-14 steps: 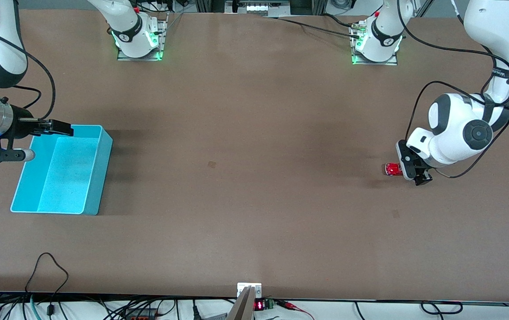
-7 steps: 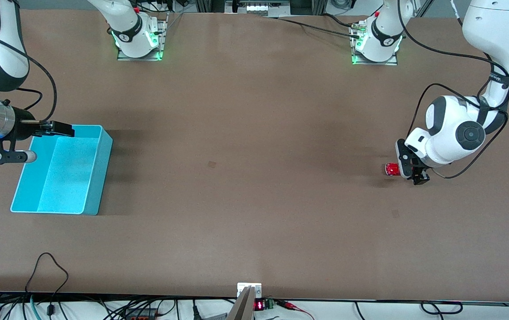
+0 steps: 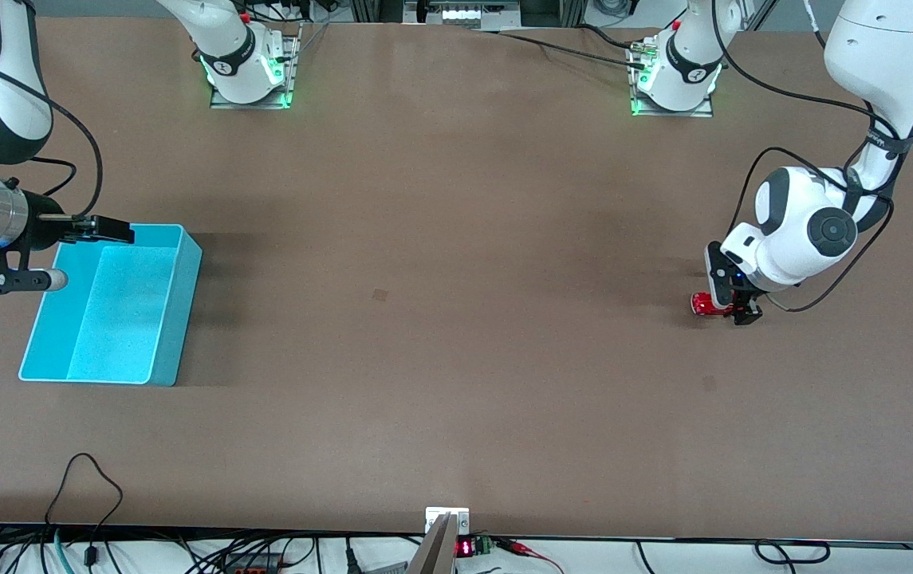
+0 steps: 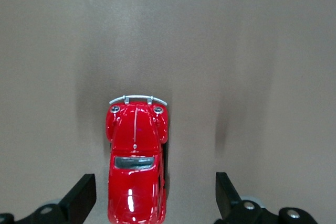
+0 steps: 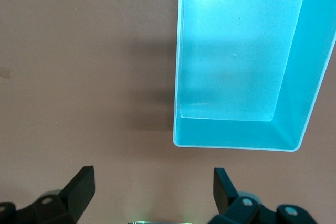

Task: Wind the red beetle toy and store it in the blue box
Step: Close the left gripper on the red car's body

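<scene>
We note the tiny glossy red beetle toy car [image 4: 136, 163] sits on the bare brown desk [image 3: 456, 319] toward the left arm's end, between the spread fingers [image 4: 79, 198] of the left end effector [image 4: 152, 203], which grips nothing. We judge the toy light, rigid and slippery on its rounded shell; take hold across the flat sides, low on the body. The right end effector [image 5: 152, 203] waits, open and empty, beside the light blue rectangular plastic box [image 3: 109, 307], well apart from the toy.

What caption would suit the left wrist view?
Open left hand straddles the red beetle toy on the brown table.
</scene>
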Action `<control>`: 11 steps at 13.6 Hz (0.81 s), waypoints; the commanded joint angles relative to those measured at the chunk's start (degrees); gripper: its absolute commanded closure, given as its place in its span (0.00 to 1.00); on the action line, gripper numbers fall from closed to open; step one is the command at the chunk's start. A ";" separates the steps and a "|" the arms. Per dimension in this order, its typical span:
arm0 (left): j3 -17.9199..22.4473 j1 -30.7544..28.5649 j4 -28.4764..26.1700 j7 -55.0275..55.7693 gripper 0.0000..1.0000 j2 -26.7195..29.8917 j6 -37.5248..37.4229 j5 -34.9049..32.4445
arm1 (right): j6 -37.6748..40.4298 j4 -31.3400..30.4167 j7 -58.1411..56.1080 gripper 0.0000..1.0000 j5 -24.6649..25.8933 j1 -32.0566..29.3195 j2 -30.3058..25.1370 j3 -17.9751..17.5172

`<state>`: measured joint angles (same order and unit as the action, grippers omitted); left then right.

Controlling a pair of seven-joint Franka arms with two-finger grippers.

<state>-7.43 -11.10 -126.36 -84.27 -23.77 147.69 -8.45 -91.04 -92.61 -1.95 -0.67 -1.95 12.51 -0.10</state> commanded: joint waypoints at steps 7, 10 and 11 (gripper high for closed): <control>-0.30 -1.29 -0.91 -3.89 0.00 1.01 0.76 -1.13 | 0.95 0.24 0.28 0.00 0.76 -0.07 -0.12 -0.26; -0.39 -1.29 -0.91 -3.54 0.00 0.84 1.81 -1.13 | 0.95 0.24 0.28 0.00 0.76 -0.16 -0.12 -0.34; -0.30 -1.20 -0.91 -3.80 0.00 0.92 1.81 -1.13 | 0.95 0.24 0.28 0.00 0.76 -0.07 -0.12 -0.26</control>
<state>-7.48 -11.94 -126.36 -87.18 -23.76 148.59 -8.45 -90.84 -92.61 -1.95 -0.66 -1.95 12.51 -0.09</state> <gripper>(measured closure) 0.000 0.000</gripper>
